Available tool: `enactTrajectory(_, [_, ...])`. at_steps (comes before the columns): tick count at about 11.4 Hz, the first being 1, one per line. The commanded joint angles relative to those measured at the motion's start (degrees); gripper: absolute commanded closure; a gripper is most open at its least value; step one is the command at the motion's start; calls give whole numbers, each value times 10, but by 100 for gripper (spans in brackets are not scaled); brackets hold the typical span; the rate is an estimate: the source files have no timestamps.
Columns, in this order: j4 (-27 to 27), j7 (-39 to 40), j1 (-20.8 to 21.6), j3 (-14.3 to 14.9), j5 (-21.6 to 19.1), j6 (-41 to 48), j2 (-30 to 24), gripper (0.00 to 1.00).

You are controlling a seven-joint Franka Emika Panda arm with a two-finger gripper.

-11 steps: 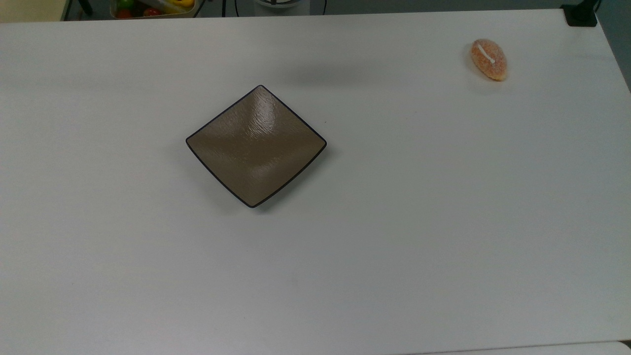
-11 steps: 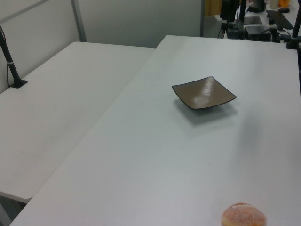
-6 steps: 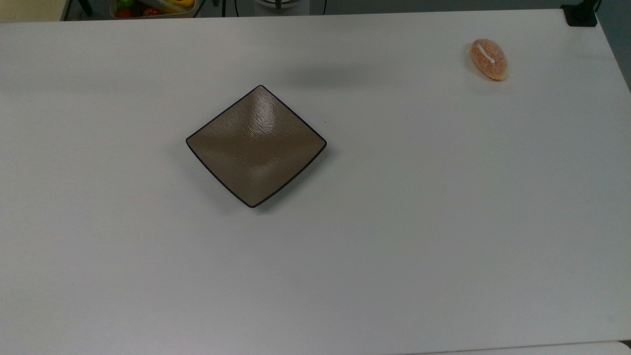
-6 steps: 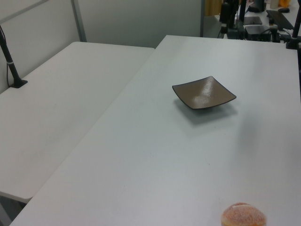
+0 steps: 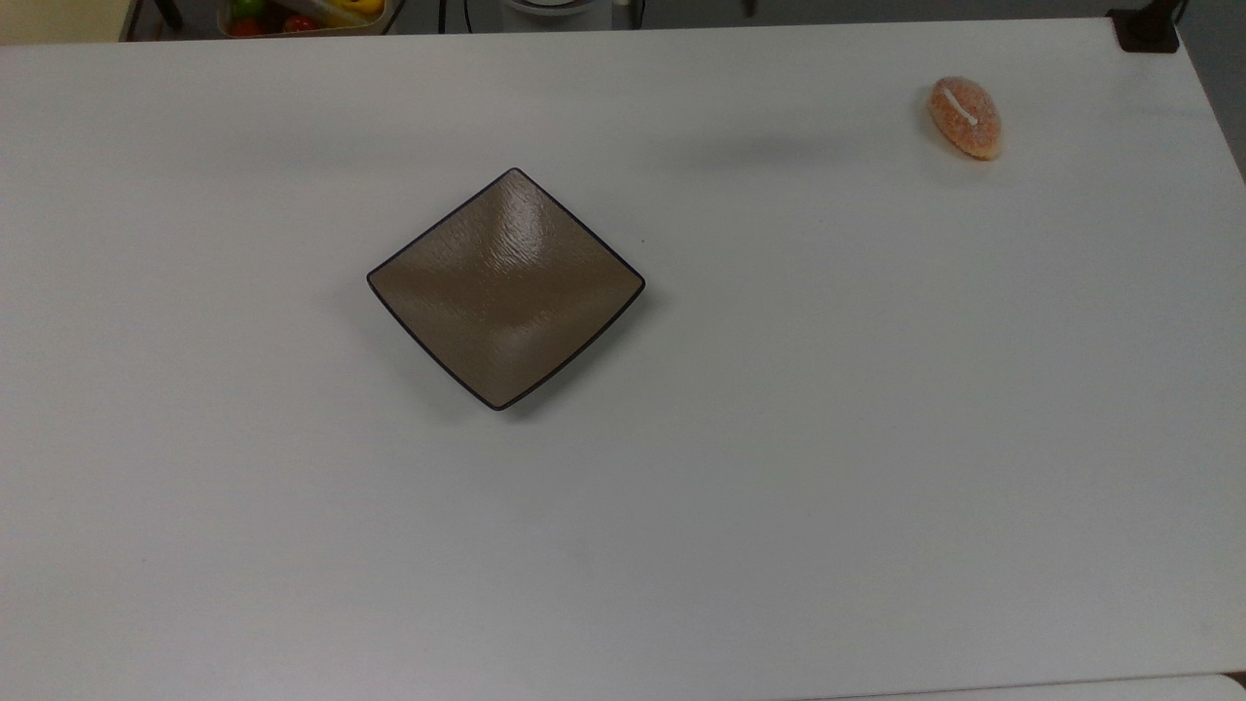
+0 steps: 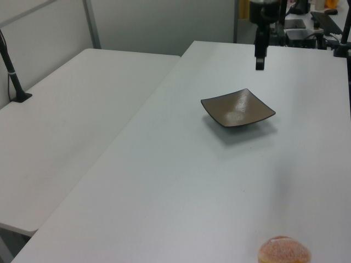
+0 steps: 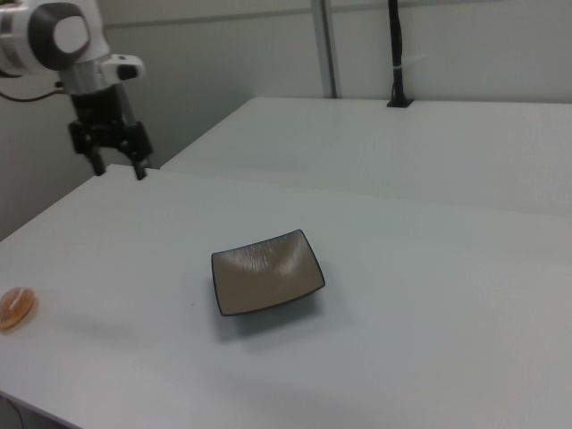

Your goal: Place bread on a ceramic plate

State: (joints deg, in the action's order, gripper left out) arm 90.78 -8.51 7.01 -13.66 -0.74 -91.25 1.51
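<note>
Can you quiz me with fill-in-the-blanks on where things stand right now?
1. The plate holds ____ so far.
2. The bread lies on the ____, far from the plate.
3. In the right view the gripper hangs in the air with its fingers ____.
4. In the top view the bread is to the plate's ____.

Missing words: nothing; table; open; right

Two white tables [image 6: 164, 181] [image 6: 60, 126] abut below a grey partition wall [image 6: 159, 24]; black pole [image 7: 394, 54] upper right.
</note>
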Motion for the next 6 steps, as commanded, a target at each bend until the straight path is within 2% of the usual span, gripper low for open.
enactTrajectory(1, [8, -27, 50, -41, -6, -17, 22, 0])
enactTrajectory(3, [-3, -33, 99, -46, -6, -23, 72, 0])
enactTrajectory(6, [5, -74, 170, -46, -5, -104, 96, 0])
